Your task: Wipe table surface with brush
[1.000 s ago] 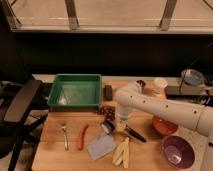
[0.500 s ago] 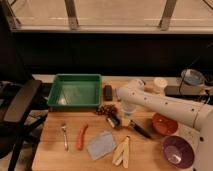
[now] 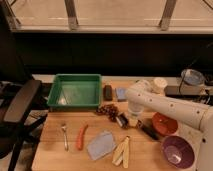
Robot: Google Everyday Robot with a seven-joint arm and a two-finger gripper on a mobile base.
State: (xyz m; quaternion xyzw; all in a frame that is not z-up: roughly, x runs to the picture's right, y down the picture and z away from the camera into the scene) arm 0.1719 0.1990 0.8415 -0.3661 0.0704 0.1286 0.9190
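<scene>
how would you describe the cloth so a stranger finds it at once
On the pale wooden table, go to the front edge, ahead of the green tray. The cloth lies between the orange stick and the pale yellow strips, nearer the camera than the gripper, which hangs mid-table. Its neighbours are thin; it alone is a broad, flat grey-blue sheet.

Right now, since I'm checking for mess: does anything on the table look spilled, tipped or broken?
Nothing stands out. The gripper is down at the brush on the table surface, beside a dark reddish cluster. The green tray and purple bowl sit upright; no spill shows.
</scene>
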